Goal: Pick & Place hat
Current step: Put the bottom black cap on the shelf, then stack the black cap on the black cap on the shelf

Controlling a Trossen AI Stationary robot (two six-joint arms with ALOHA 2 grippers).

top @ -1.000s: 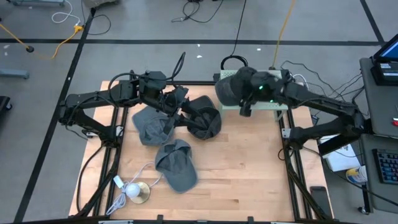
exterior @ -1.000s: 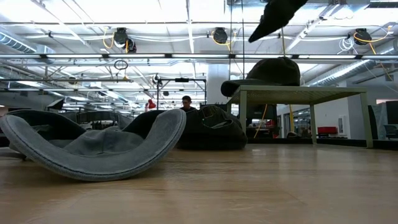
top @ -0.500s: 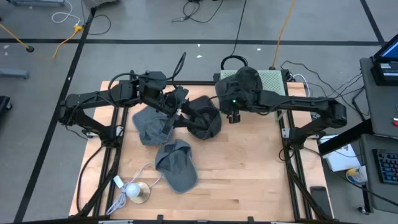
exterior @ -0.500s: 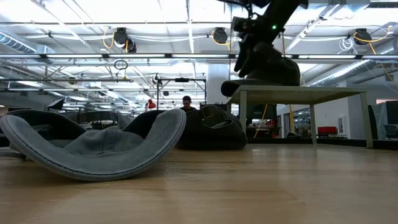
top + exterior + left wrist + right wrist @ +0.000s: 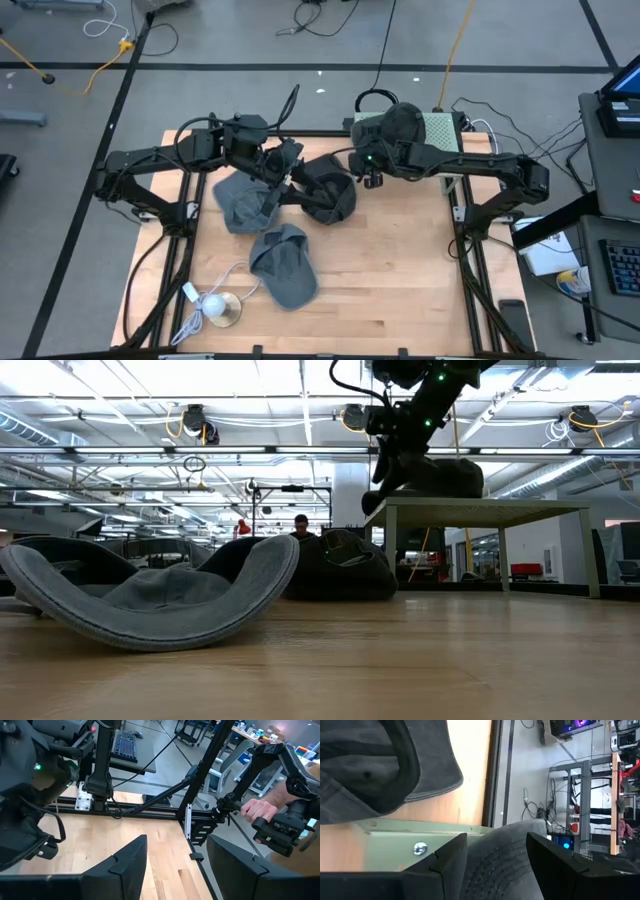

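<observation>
A dark grey hat (image 5: 397,122) sits on the raised green platform (image 5: 441,128) at the table's far side, and the low view shows it there too (image 5: 452,474). My right gripper (image 5: 371,176) is open at the hat's left end (image 5: 383,468). In the right wrist view the hat's cloth (image 5: 502,857) lies between its fingers. My left gripper (image 5: 289,165) is open over the hats on the table, with nothing between its fingers (image 5: 176,840). A black hat (image 5: 328,192) and two grey hats (image 5: 243,203) (image 5: 285,265) rest on the wood. My right gripper stands with a finger on either side of the platform hat's left end (image 5: 490,845). I cannot tell whether the fingers touch the cloth. The hat rests on the platform.
A gold disc with a white cable (image 5: 217,309) lies at the table's near left. The platform stands on legs (image 5: 391,555) above the table. In the left wrist view a person's hand (image 5: 260,810) grips a handle beyond the table's edge. Bare wood lies near right (image 5: 400,280).
My right gripper has swung from above the platform toward the table's left and come down to the hat's left end. The hat on the platform now sits slightly farther toward the far right. My left arm has kept still.
</observation>
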